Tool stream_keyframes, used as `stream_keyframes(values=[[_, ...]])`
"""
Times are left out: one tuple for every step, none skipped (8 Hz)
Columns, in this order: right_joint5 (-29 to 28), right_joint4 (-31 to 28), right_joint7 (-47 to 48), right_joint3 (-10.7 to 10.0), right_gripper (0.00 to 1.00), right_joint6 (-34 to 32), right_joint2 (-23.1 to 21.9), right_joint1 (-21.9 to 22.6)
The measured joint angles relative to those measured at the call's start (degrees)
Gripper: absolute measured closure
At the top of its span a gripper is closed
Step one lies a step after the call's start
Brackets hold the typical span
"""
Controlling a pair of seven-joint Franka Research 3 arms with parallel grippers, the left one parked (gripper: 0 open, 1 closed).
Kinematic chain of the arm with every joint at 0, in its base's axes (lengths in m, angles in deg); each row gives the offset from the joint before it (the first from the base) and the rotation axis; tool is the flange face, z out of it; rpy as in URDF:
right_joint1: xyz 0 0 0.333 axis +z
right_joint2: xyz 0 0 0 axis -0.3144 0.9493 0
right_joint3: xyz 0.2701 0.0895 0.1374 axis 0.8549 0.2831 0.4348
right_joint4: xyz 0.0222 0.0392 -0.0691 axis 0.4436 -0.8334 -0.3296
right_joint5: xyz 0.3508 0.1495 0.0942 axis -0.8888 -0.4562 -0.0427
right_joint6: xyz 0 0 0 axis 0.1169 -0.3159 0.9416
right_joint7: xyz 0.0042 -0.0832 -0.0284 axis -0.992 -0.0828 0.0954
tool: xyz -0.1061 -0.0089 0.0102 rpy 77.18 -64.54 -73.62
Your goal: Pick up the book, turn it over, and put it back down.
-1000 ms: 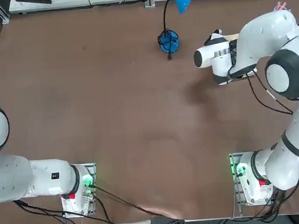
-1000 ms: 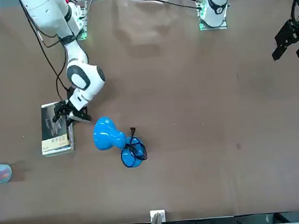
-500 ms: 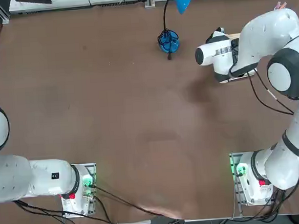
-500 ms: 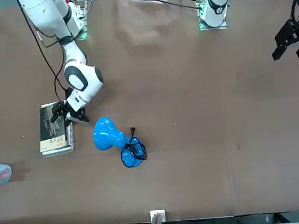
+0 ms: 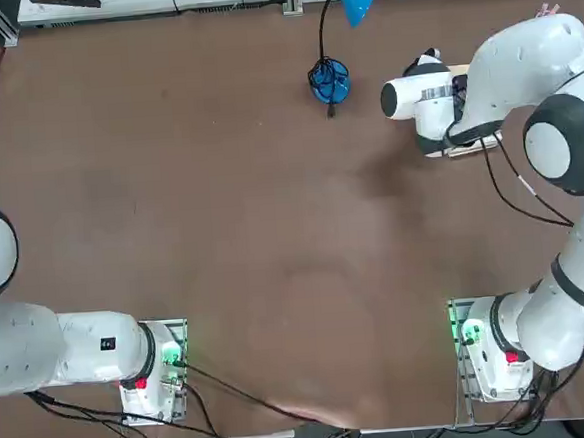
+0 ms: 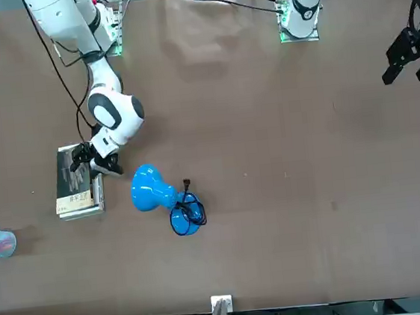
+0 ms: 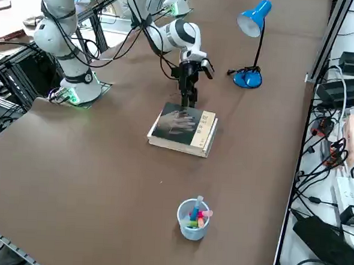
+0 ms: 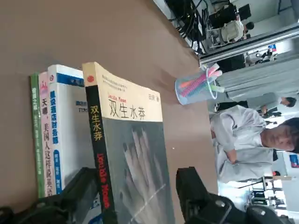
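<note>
Your right gripper (image 8: 140, 196) sits at the top book (image 7: 183, 128) of a small stack on your right side of the desk, its fingers (image 8: 79, 193) spread apart on either side of the cover's near end, clamped on nothing. By my reading you're lining up a grasp, so the next move calls for getting the fingers around that one volume only. The wrist view shows several spines beneath it; the side view reads almost as one thick book, with the pen cup (image 7: 193, 218) in front and the blue lamp (image 7: 251, 47) nearby.
</note>
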Motion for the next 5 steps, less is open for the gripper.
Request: stream_keyframes(values=[[-0.1,0.1,1.7,0.0,0.01,1.5,0.0,0.0],[-0.1,0.1,2.9,0.0,0.01,2.9,-0.2,0.0],[-0.1,0.0,3.4,0.0,0.01,4.4,-0.7,-0.3],[-0.2,-0.3,3.5,-0.1,0.01,6.8,-1.9,-1.1],[-0.2,-1.0,3.5,-0.2,0.01,9.0,-3.5,-2.3]])
